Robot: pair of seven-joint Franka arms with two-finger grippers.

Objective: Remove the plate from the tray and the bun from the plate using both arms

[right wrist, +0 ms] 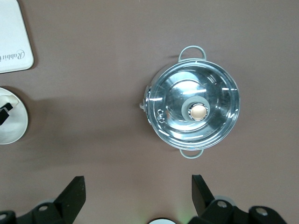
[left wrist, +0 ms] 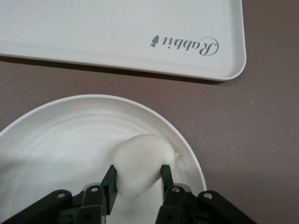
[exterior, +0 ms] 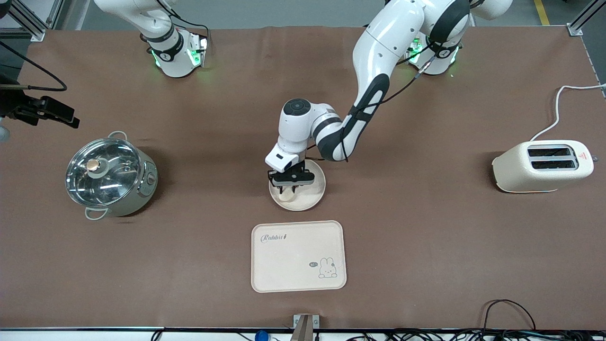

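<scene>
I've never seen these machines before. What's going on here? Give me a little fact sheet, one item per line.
left gripper: fingers around the bun, down at the plate
right gripper: open, high over the table, waiting
plate: on the table, between the robots and the rabbit tray
pot: lid on, toward the right arm's end
toaster: toward the left arm's end
</scene>
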